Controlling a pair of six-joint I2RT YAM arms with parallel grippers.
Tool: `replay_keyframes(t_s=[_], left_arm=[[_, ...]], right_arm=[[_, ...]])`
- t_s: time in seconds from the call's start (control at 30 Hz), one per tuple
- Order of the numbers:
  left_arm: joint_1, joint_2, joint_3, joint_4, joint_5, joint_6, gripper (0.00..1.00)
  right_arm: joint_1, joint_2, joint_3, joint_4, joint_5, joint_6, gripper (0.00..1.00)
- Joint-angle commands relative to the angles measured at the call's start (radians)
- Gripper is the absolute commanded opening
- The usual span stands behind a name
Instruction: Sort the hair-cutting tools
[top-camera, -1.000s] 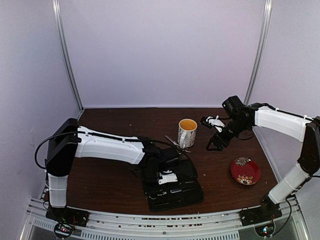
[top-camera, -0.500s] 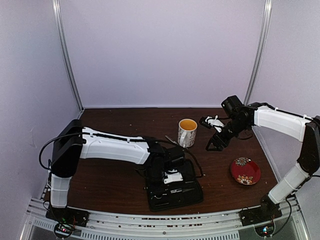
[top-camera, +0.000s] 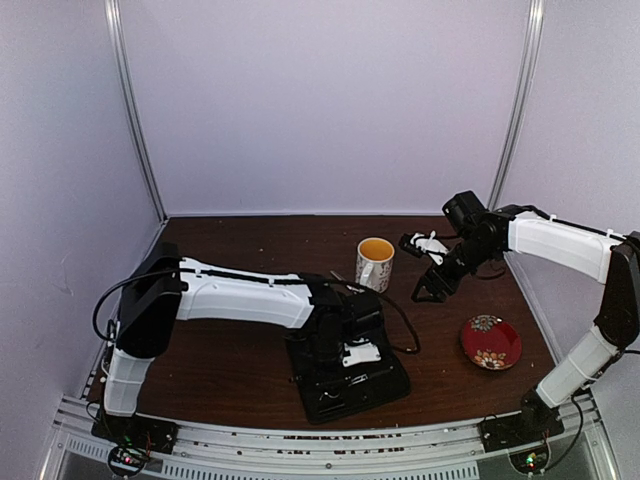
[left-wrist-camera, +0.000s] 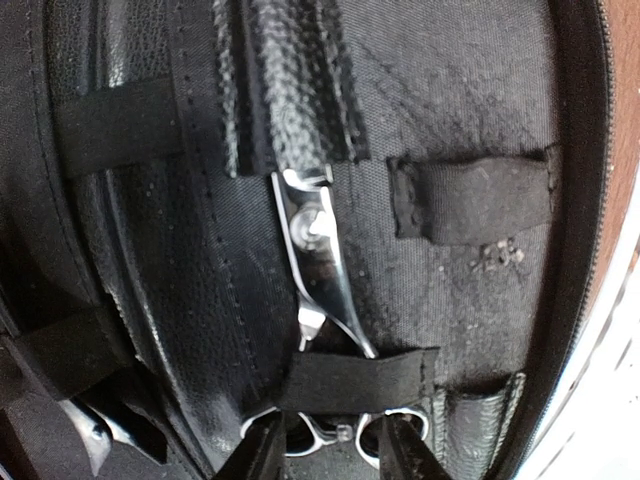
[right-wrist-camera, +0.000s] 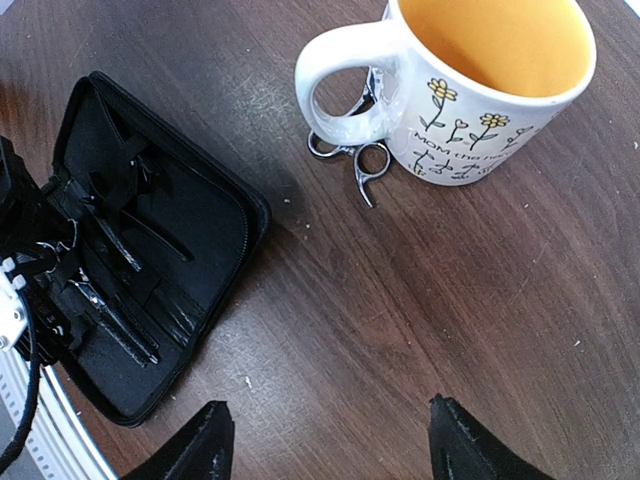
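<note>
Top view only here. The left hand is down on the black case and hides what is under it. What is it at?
Observer: From the left wrist view, the left hand straddles the ring handles of scissors lying in the case under a strap. I cannot tell whether it is gripping them.
Operator: I see only a sliver by the mug. Is that the other pair?
Observer: Yes. The right wrist view shows the other scissors flat on the table by the handle of the mug, partly hidden behind it.
</note>
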Motion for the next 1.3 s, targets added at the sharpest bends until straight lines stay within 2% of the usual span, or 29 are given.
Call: replay_keyframes(t_s=[0.0, 0.27, 0.47, 0.67, 1.13, 1.27], left_arm=[[-0.002, 0.034, 0.014, 0.140, -0.003, 0.007, 0.32], [0.004, -0.074, -0.048, 0.125, -0.042, 0.004, 0.36], [0.015, -0.155, -0.108, 0.076, -0.124, 0.007, 0.36], [0.086, -0.253, -0.172, 0.112, -0.111, -0.036, 0.37], [0.284, -0.287, -0.324, 0.174, -0.110, -0.362, 0.38], [0.315, -0.290, -0.369, 0.214, -0.058, -0.397, 0.36]], right_arm=[[0.006, 0.005, 0.024, -0.012, 0.008, -0.009, 0.68], [0.010, 0.010, 0.027, -0.015, 0.007, -0.009, 0.68], [0.015, 0.007, 0.027, -0.015, 0.008, -0.011, 0.69], [0.020, 0.006, 0.029, -0.020, 0.012, -0.012, 0.69], [0.022, 0.002, 0.028, -0.023, 0.022, -0.023, 0.69], [0.022, 0.004, 0.026, -0.023, 0.021, -0.025, 0.69]])
